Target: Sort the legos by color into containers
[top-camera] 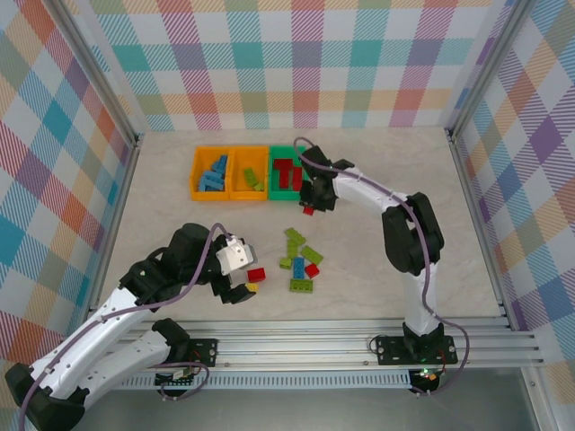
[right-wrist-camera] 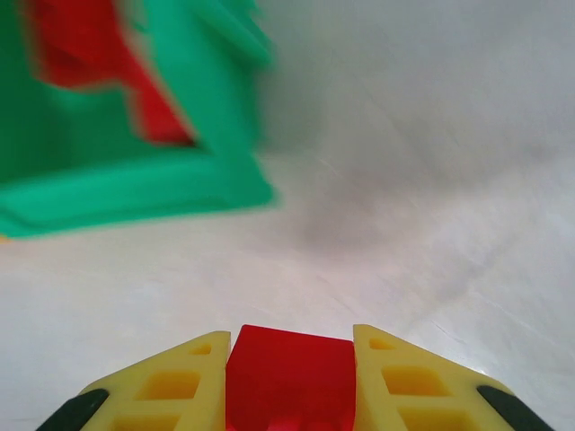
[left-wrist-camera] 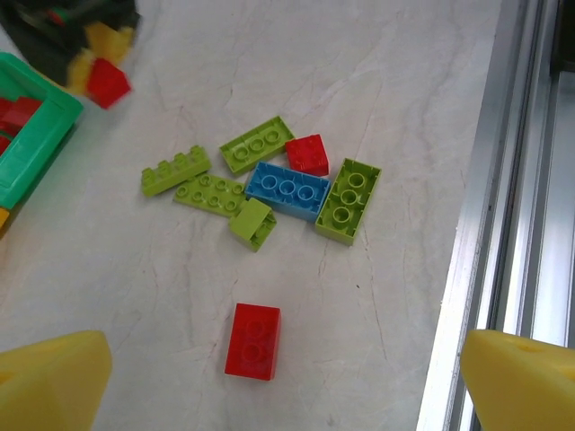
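Hovering well above the near-left part of the table [top-camera: 386,269], the left gripper [top-camera: 246,276] is hanging with its jaws wide apart and carrying nothing. A loose red brick [left-wrist-camera: 253,340] is lying just ahead of it, likely lined up as its next pick. Further back, the containers are sitting in a joined row. The left orange bin [top-camera: 196,171] is holding blue bricks, the middle orange bin [top-camera: 235,171] lime ones and the green bin [top-camera: 274,171] red ones, so each colour is getting its own compartment. Between the arms, the unsorted pile [top-camera: 301,260] of lime, blue and red legos is waiting near the table's middle. To the right, the right gripper [top-camera: 310,203] is clamping a held red brick [right-wrist-camera: 287,368] squarely between both fingers, just beside the green bin's near wall, apparently for delivery there. The surface is showing pale and marbled, plaid walls [top-camera: 305,63] are enclosing it on three sides, and an aluminium rail [top-camera: 359,346] is running along the near edge.
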You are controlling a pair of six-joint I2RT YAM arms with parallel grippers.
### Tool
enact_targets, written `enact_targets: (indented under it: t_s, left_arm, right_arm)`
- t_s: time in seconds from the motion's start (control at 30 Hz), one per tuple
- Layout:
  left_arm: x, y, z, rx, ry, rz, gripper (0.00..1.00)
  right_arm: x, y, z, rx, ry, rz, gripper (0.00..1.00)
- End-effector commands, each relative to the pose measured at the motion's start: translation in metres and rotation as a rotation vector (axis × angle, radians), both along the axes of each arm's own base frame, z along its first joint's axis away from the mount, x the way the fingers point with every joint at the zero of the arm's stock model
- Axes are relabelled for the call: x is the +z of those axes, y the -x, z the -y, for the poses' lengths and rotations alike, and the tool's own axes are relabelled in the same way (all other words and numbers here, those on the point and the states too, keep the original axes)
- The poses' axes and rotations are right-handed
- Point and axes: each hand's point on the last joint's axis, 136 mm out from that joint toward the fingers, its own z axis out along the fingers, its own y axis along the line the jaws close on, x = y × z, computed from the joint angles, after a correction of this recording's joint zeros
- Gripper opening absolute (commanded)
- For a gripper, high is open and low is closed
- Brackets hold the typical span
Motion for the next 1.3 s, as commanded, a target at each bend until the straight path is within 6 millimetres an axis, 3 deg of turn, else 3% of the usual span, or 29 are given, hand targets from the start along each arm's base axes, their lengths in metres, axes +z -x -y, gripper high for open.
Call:
enact_targets:
  t_s: [0.0, 0.23, 0.37, 0.5, 0.6, 0.93, 1.07, 1.17, 1.2, 1.23, 1.27]
  left_arm:
    - [0.0, -0.004, 0.0, -0.005, 0.005, 0.033, 1.0]
    - [-0.001, -0.003, 0.002, -0.014, 0.019, 0.019, 1.0]
    - [-0.002, -0.003, 0.002, -0.015, 0.022, 0.011, 1.0]
    - [-0.002, -0.004, 0.002, -0.013, 0.025, 0.006, 1.0]
    - [-0.003, -0.004, 0.002, -0.012, 0.024, 0.005, 1.0]
    - [-0.003, -0.005, 0.001, -0.007, 0.026, 0.004, 1.0]
    - [-0.002, -0.011, 0.001, 0.033, 0.04, -0.011, 1.0]
    - [0.003, -0.029, -0.001, 0.165, 0.082, -0.05, 1.0]
    - [0.007, -0.035, 0.0, 0.214, 0.1, -0.078, 1.0]
    - [0.012, -0.041, 0.0, 0.266, 0.121, -0.11, 1.0]
    - [0.018, -0.048, 0.001, 0.327, 0.153, -0.14, 1.0]
  right_arm:
    - [0.07, -0.037, -0.017, 0.033, -0.058, 0.219, 0.27]
    - [0.082, -0.086, -0.031, 0.068, 0.021, 0.321, 0.3]
    - [0.084, -0.106, -0.039, 0.107, 0.043, 0.348, 0.43]
    - [0.083, -0.11, -0.045, 0.149, 0.07, 0.321, 0.56]
    - [0.082, -0.108, -0.043, 0.168, 0.09, 0.299, 0.57]
    - [0.106, -0.081, -0.032, 0.292, 0.177, 0.278, 0.54]
    - [0.121, -0.055, -0.021, 0.34, 0.211, 0.243, 0.53]
    - [0.133, -0.029, -0.018, 0.39, 0.157, 0.301, 0.54]
    - [0.124, -0.014, -0.008, 0.39, 0.138, 0.31, 0.55]
    - [0.138, -0.003, 0.0, 0.38, 0.105, 0.364, 0.56]
    - [0.134, 0.012, 0.013, 0.371, 0.111, 0.356, 0.56]
